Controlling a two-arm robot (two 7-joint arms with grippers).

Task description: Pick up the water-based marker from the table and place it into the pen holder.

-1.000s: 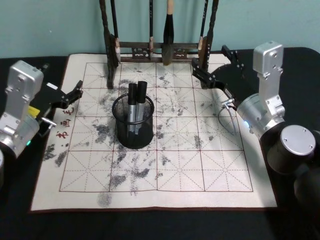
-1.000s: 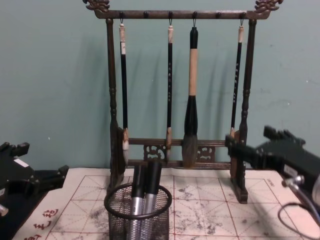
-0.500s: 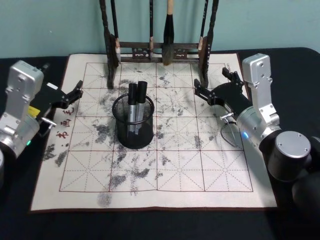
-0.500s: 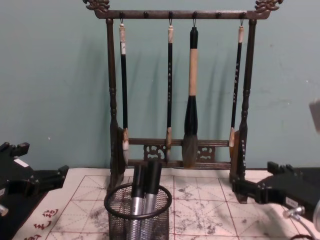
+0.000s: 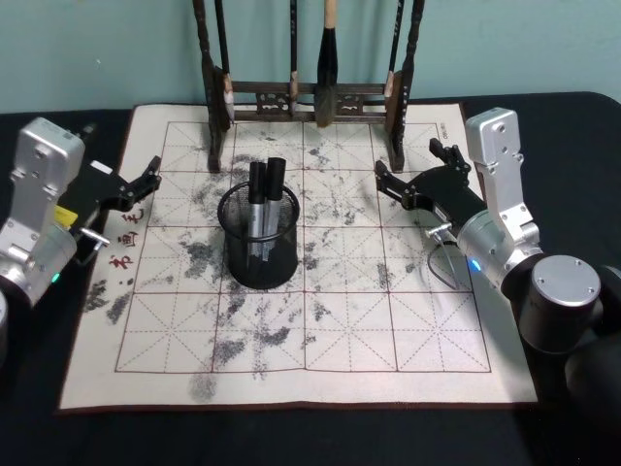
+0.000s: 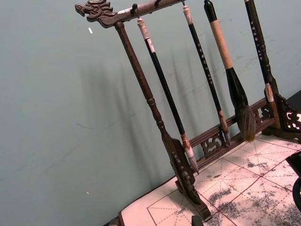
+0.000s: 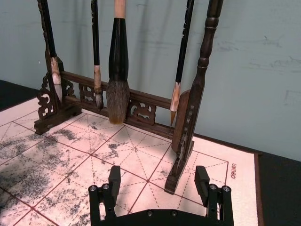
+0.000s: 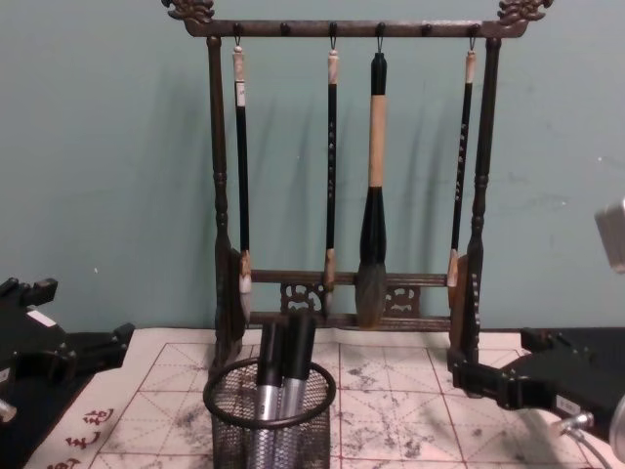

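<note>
Has two black-capped grey markers [image 5: 262, 194] upright inside the round black wire-mesh pen holder [image 5: 257, 264]. Holds the empty right gripper [image 5: 406, 158], fingers apart, just beside the tall dark wooden brush rack [image 5: 309, 92]; could bump and tip it. Parks the left gripper [image 5: 150, 175], also apart, at the left.

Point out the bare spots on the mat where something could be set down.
Free: the near rows of the mat, in front of the pen holder, and the middle strip between the holder and the right gripper. Crowded: the far edge under the brush rack. The left gripper overhangs the left border.
</note>
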